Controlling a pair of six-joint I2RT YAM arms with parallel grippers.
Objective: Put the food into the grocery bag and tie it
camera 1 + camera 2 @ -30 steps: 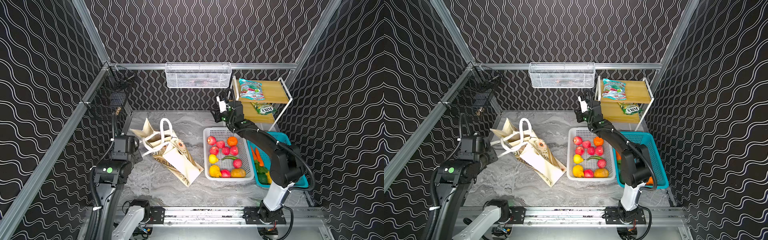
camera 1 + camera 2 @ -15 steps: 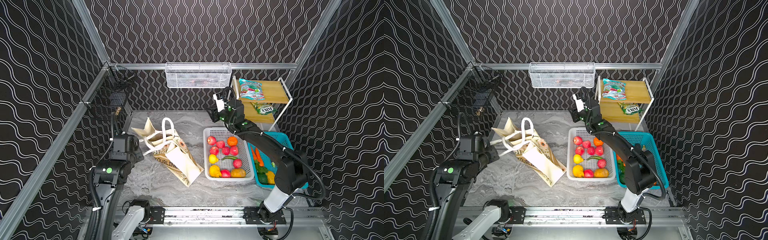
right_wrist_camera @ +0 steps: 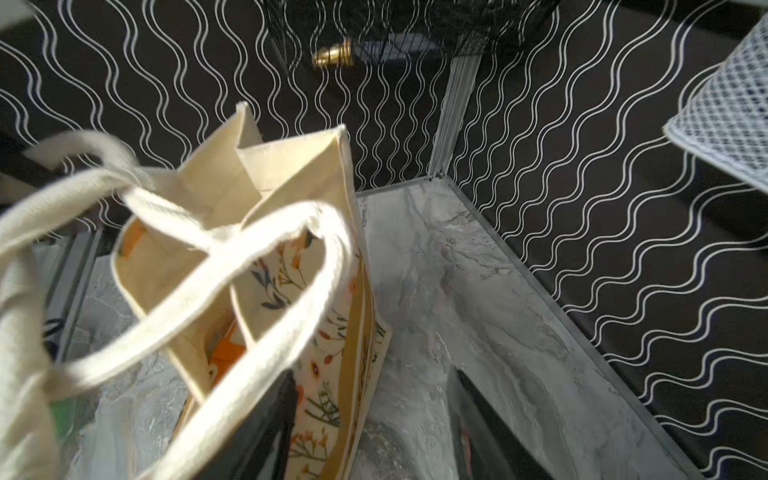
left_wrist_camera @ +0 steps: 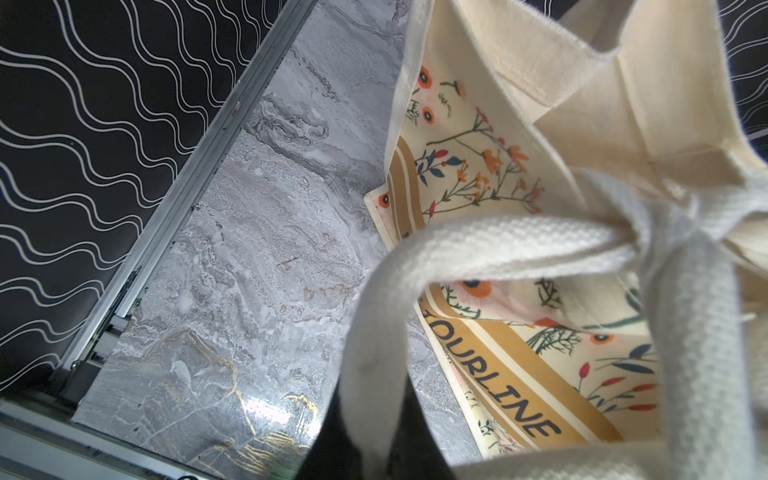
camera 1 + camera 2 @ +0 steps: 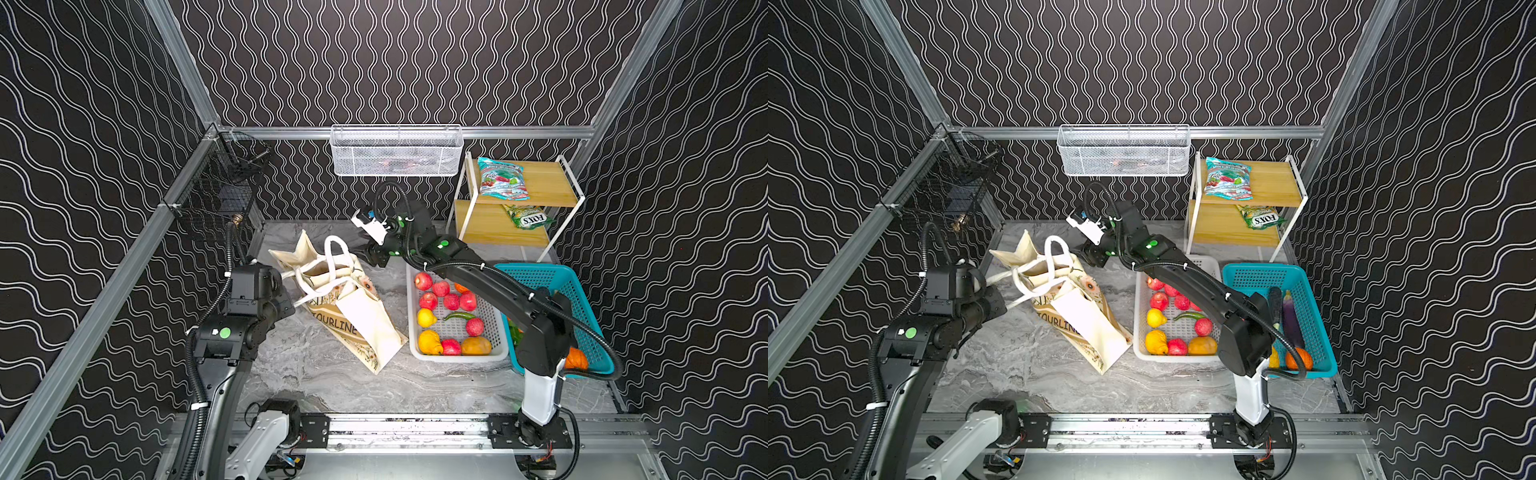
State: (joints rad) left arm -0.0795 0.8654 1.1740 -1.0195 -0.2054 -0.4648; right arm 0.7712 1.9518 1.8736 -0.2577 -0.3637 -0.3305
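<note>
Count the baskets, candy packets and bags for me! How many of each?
Baskets: 4 (white mesh wall basket, black wire basket, white plastic basket, teal plastic basket)
Candy packets: 2 (teal packet, FOX'S packet)
Bags: 1 (tote bag)
Total: 7

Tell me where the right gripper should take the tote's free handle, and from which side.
Probably the crown of the free handle, approaching from the side where the open right gripper hovers. The loop arches clear above the mouth of the grocery bag, and its thick cord suits a pinch across its width. The left gripper holds the other handle.
</note>
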